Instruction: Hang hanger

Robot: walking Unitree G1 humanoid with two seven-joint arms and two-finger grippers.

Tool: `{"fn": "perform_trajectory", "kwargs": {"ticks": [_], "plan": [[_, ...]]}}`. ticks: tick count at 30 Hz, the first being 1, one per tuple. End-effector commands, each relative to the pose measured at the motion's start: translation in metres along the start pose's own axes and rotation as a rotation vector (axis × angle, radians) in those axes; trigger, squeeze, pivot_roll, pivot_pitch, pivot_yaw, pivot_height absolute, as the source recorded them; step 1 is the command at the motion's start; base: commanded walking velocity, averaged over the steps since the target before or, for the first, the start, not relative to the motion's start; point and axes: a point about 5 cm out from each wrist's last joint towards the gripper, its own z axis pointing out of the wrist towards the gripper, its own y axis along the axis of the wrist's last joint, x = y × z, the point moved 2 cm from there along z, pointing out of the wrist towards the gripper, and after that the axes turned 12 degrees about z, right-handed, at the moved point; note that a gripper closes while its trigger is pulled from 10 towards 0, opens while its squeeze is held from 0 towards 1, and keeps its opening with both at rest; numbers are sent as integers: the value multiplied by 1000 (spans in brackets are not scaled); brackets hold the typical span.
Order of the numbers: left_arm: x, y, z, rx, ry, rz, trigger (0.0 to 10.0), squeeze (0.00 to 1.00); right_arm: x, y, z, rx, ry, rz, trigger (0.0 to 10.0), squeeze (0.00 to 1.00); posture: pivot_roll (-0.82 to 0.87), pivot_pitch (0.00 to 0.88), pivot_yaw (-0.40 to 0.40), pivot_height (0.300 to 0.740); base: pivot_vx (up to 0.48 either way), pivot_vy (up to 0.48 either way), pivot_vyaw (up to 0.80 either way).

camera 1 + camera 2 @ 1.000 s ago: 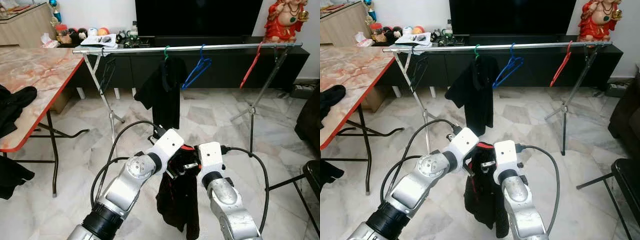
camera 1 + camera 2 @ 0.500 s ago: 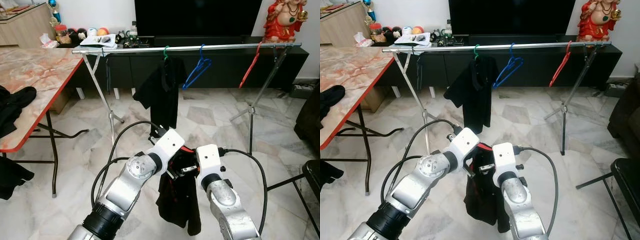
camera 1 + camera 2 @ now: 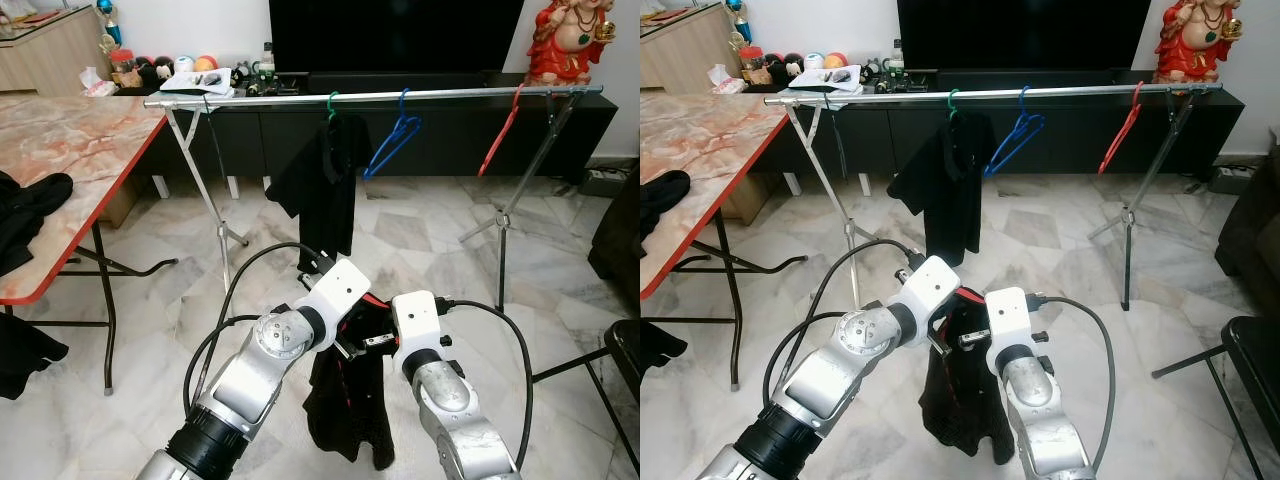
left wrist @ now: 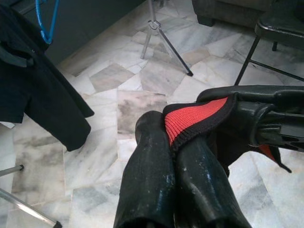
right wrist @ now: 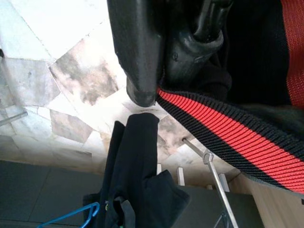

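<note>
At lower centre, the left gripper (image 4: 173, 142) and right gripper (image 5: 161, 92) were each clamped on the black garment's (image 3: 345, 420) red-striped collar (image 4: 194, 118), below the rail (image 3: 380, 97).

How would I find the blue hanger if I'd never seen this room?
Look for the long silver rail stretched in front of the big dark TV cabinet. Near its middle hangs a black shirt; right beside it, toward the red hanger, is the blue hanger. It is the only blue one, and it is empty.
</note>
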Motion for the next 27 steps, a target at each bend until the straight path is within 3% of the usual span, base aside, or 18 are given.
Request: {"fn": "perform_trajectory", "kwargs": {"ticks": [1,8,20,27], "plan": [[4,5,-1,-10,6,27,0,0,-8,-8,0,43,-48,21,0,0,121,84,27,740,0,0,0],[7,8,-2,-34,23,29,0,0,-8,-9,0,52,-46,113,0,0,121,84,28,740,0,0,0],[17,24,-6,-144,83,51,0,0,-8,-30,-10,155,-81,86,0,0,124,78,36,740,0,0,0],[17,24,-6,-158,80,57,0,0,-10,-14,-9,71,-87,77,0,0,123,75,39,740,0,0,0]]}}
